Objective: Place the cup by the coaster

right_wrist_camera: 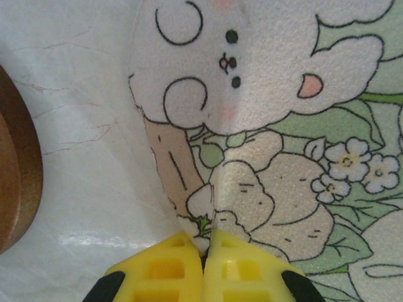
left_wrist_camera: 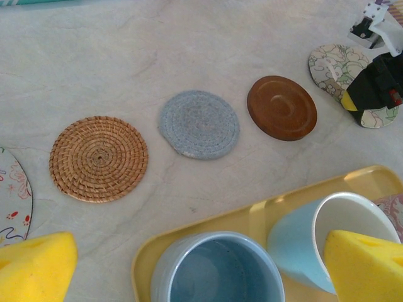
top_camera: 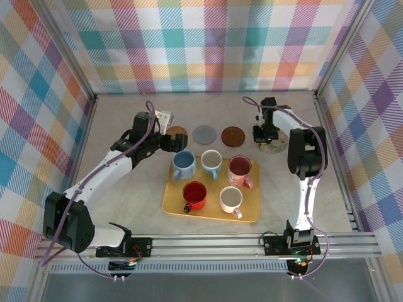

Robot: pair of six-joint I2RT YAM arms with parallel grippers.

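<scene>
A yellow tray (top_camera: 173,204) holds several cups. The blue cup (left_wrist_camera: 217,270) stands at its back left corner with a pale blue cup (left_wrist_camera: 302,242) just to its right. My left gripper (left_wrist_camera: 201,264) is open, its yellow fingertips (left_wrist_camera: 34,267) spread either side of the blue cup and not touching it; from above the left gripper (top_camera: 170,145) hovers at the tray's back left. A floral coaster (right_wrist_camera: 283,157) lies at the right end of the coaster row. My right gripper (right_wrist_camera: 204,255) is shut on its creased near edge, and from above the right gripper (top_camera: 267,135) stands over the floral coaster (top_camera: 275,148).
Behind the tray lie a wicker coaster (left_wrist_camera: 99,158), a grey woven coaster (left_wrist_camera: 199,124) and a brown wooden coaster (left_wrist_camera: 281,107). Another patterned coaster (left_wrist_camera: 12,195) peeks in at the far left. A maroon cup (top_camera: 240,168), a red cup (top_camera: 194,194) and a white cup (top_camera: 231,200) share the tray.
</scene>
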